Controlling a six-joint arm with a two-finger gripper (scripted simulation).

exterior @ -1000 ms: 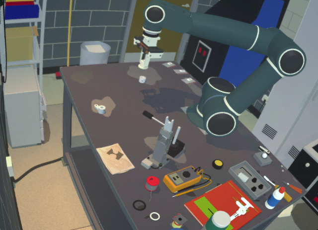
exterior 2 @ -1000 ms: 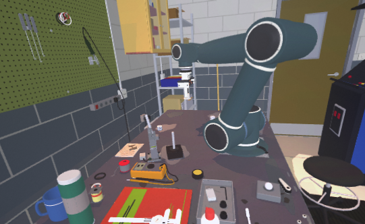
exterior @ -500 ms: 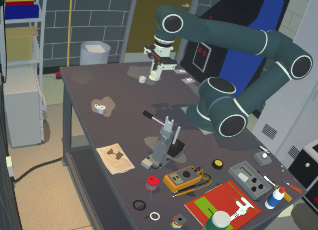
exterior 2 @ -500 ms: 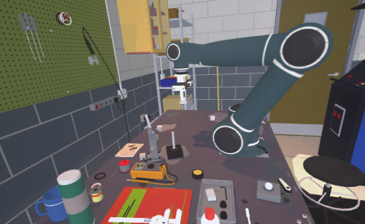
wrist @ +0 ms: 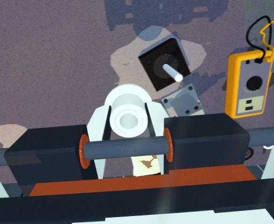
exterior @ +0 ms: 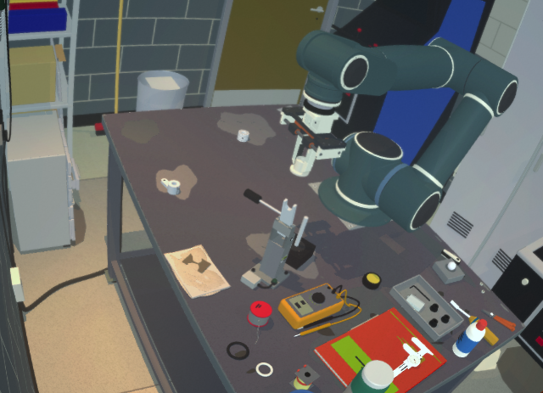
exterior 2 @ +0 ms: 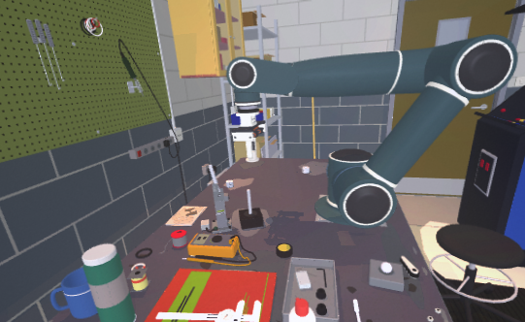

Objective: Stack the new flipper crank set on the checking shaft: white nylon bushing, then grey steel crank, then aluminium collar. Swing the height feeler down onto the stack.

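Observation:
The white nylon bushing is partly hidden by the two fingers of my gripper, which clamp its sides and carry it in the air above the middle of the bench. The checking shaft stands bare on its black base, below and ahead of the bushing in the wrist camera. Beside it the height feeler is raised on its grey post, its black-knobbed handle pointing up and back. The grey steel crank lies on a brown patch at the left. The aluminium collar sits on a grey patch at the far side.
The arm's round base stands right of the shaft. A yellow multimeter with leads lies in front of the feeler post, with a red spool, a paper sheet, a grey parts tray and a red book nearer the front edge.

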